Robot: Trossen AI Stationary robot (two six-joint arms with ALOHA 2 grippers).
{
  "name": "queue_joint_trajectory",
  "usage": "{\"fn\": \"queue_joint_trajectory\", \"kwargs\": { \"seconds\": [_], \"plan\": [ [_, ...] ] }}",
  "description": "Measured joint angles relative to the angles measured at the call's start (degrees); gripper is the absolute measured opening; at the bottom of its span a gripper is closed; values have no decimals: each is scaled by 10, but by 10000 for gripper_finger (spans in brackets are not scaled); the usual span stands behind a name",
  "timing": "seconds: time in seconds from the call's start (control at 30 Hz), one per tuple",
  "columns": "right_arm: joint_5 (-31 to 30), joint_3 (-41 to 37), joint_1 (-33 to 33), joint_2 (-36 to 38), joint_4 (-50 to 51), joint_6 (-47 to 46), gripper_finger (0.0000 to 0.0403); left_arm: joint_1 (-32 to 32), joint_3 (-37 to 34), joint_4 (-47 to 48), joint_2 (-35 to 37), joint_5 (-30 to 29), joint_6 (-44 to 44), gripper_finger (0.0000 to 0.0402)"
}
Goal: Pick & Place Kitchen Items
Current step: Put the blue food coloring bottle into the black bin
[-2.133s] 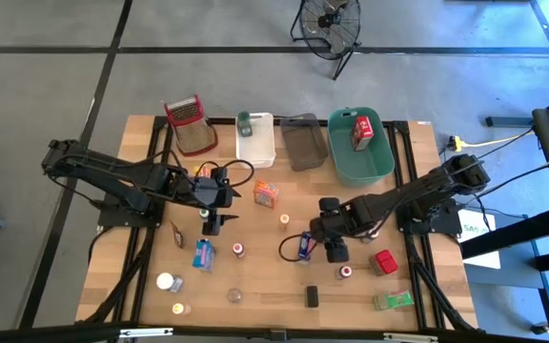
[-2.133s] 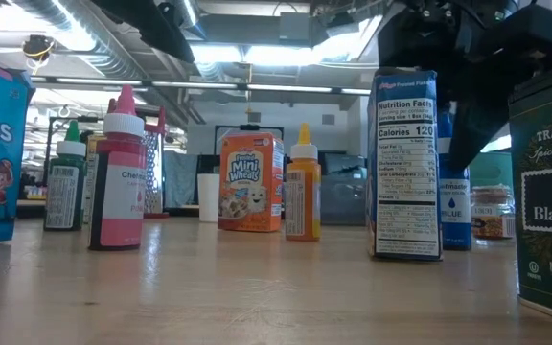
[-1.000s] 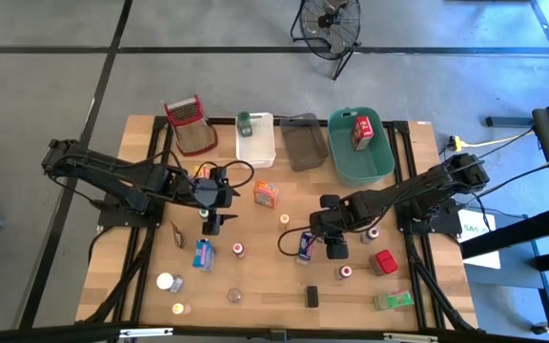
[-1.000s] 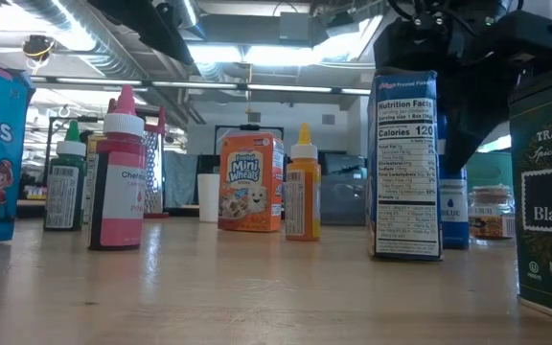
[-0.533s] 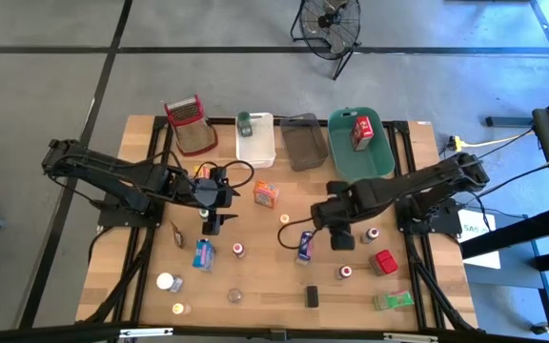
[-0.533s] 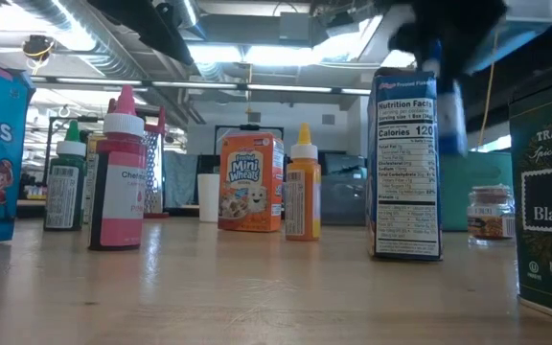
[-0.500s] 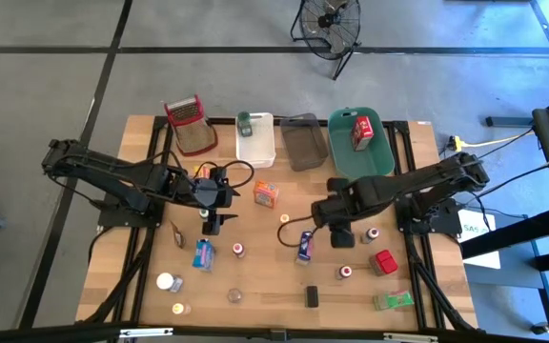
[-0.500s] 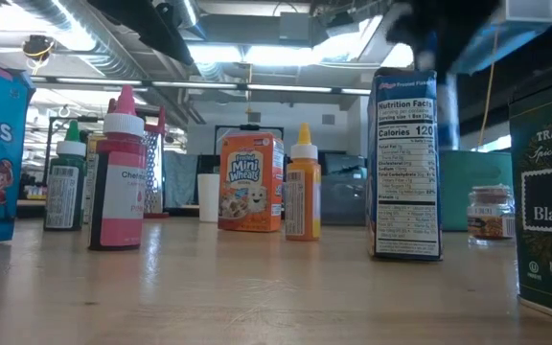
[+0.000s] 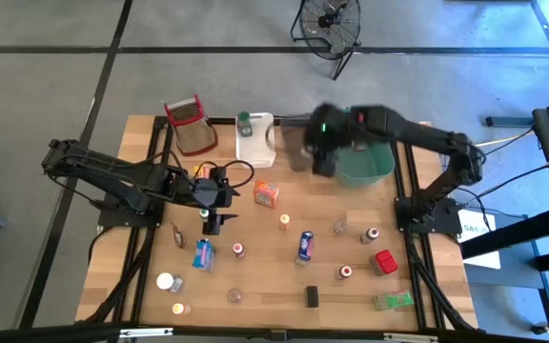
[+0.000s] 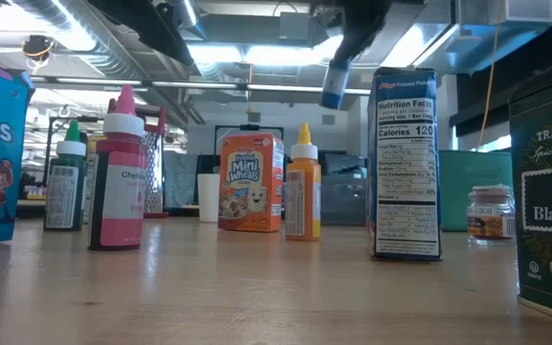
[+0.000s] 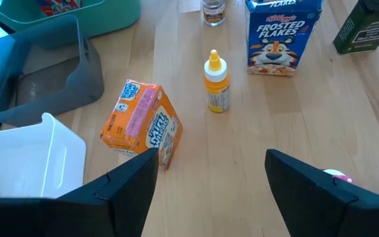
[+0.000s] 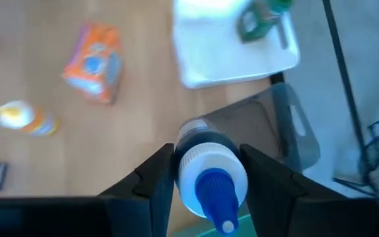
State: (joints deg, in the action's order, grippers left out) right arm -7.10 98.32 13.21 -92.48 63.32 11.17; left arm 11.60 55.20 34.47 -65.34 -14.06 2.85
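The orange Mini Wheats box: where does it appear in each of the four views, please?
High view: the Mini Wheats box stands mid-table, in front of the white bin.
Low view: picture centre, upright.
Left wrist view: left of centre, beside the bin.
Right wrist view: upper left, beyond the blue-capped bottle in the right claw.
Shared landmark: the yellow-capped orange bottle, next to the box in every view.

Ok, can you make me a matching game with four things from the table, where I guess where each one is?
Things:
1. blue-capped bottle
2. green-capped bottle
3. red box
4. Mini Wheats box

Places:
A. in the green bin
B. on the bare table
C. in the right pincer, above the grey bin
D. in the white bin

Pairs: 1-C, 2-D, 3-A, 4-B
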Motion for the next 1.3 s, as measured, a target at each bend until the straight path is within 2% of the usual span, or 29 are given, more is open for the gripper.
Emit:
{"fn": "queue_joint_trajectory", "kwargs": {
  "seconds": [0.13, 0.53, 0.73, 0.93, 1.3],
  "plan": [
    [56, -16, 68, -28, -33, 19, 152, 0, 0, 0, 0, 0, 0, 274],
    [58, -27, 183, -145, -73, 50, 152, 0, 0, 0, 0, 0, 7, 274],
    [76, -27, 234, -171, -115, 60, 152, 0, 0, 0, 0, 0, 9, 274],
    [95, -27, 260, -193, -118, 50, 152, -1, 0, -1, 0, -4, 0, 274],
    [95, -27, 263, -200, -130, 47, 152, -1, 0, -1, 0, -19, -6, 274]
  ]
}}
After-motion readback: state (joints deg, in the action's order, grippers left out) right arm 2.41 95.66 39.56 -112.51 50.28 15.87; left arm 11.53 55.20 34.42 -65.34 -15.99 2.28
